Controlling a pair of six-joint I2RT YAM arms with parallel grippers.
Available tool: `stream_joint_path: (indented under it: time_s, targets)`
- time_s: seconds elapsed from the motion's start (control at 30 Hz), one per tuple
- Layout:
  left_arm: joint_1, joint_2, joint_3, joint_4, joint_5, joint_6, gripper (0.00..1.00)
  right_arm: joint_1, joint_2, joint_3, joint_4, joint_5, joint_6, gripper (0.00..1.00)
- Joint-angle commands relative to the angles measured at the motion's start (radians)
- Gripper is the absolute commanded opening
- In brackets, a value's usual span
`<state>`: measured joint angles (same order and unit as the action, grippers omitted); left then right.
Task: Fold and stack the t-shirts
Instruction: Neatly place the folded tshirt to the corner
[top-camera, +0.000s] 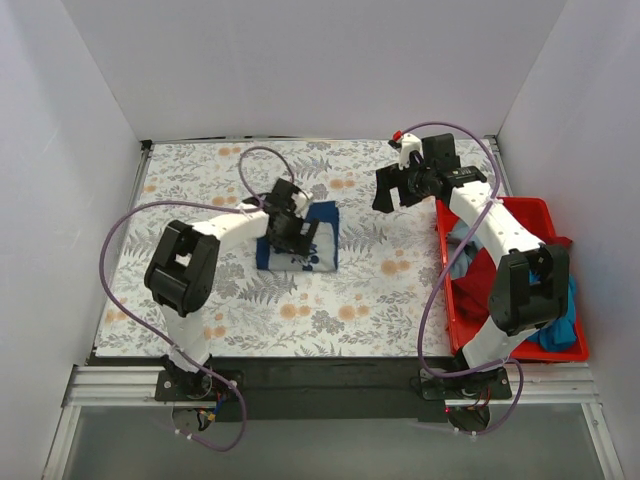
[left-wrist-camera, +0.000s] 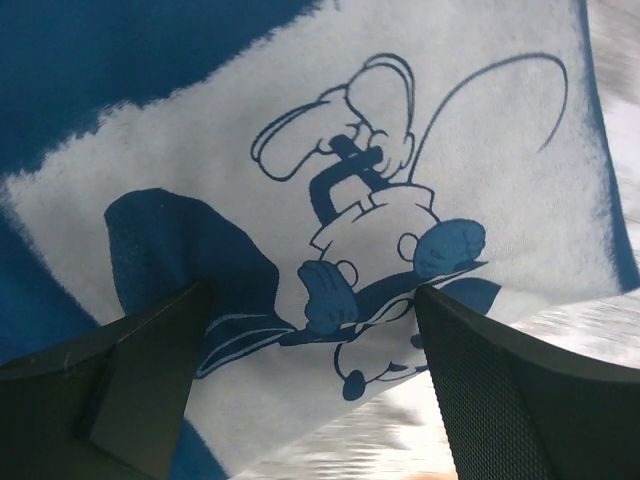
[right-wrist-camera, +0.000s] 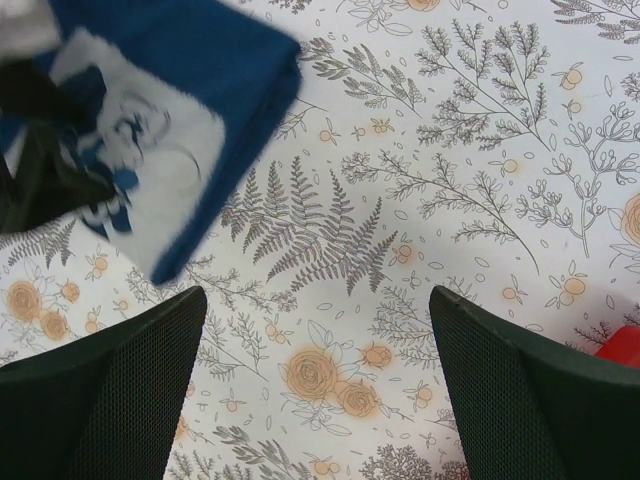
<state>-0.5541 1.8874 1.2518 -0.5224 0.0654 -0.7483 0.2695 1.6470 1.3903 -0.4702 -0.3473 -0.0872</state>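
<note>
**Both claws open, navy shirt at the centre**

The left gripper (left-wrist-camera: 312, 295) was over the navy t-shirt (left-wrist-camera: 130, 60), jaws spread wide above its white print (left-wrist-camera: 480, 180) and closed on nothing. In the top view this shirt lay folded near the middle of the floral cover (top-camera: 380, 290). The right gripper (right-wrist-camera: 318, 295) was also spread and hovered at upper right, near the red bin (top-camera: 535, 212), where other t-shirts (top-camera: 568, 322) were heaped.

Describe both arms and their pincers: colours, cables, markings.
The left arm and right arm have white links and bulky black joints; a purple cable loops along each. The left pincer and right pincer are black with mesh-textured fingers. A red part tops the right wrist.
</note>
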Motion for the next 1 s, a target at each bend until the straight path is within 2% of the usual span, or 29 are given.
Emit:
stream_joint_path:
  time_s: [0.0, 0.1, 0.2, 0.27, 0.37, 0.53, 0.7, 0.97]
  targets:
    - [0.233, 0.09, 0.01, -0.125, 0.014, 0.167, 0.83, -0.01, 0.0, -0.007, 0.013, -0.022, -0.017, 0.98]
    - [0.37, 0.13, 0.05, -0.145, 0.027, 0.32, 0.84, -0.013, 0.007, -0.01, 0.013, -0.032, -0.016, 0.98]
    - [0.517, 0.197, 0.17, -0.197, 0.057, 0.449, 0.83, -0.015, 0.008, -0.01, 0.012, -0.035, -0.022, 0.98]
    - [0.625, 0.286, 0.309, -0.25, 0.077, 0.484, 0.81, -0.018, 0.008, -0.013, 0.013, -0.033, -0.025, 0.98]
    - [0.713, 0.406, 0.51, -0.295, 0.108, 0.555, 0.8, -0.021, 0.016, -0.017, 0.012, -0.038, -0.025, 0.98]
    - [0.778, 0.548, 0.659, -0.265, 0.086, 0.737, 0.8, -0.024, 0.031, -0.011, 0.005, -0.042, -0.028, 0.98]
    - [0.836, 0.674, 0.853, -0.266, 0.125, 0.791, 0.81, -0.024, 0.036, -0.019, -0.002, -0.035, -0.04, 0.98]
    - [0.847, 0.584, 0.859, -0.153, 0.133, 0.756, 0.83, -0.03, 0.019, -0.019, -0.012, -0.025, -0.051, 0.98]
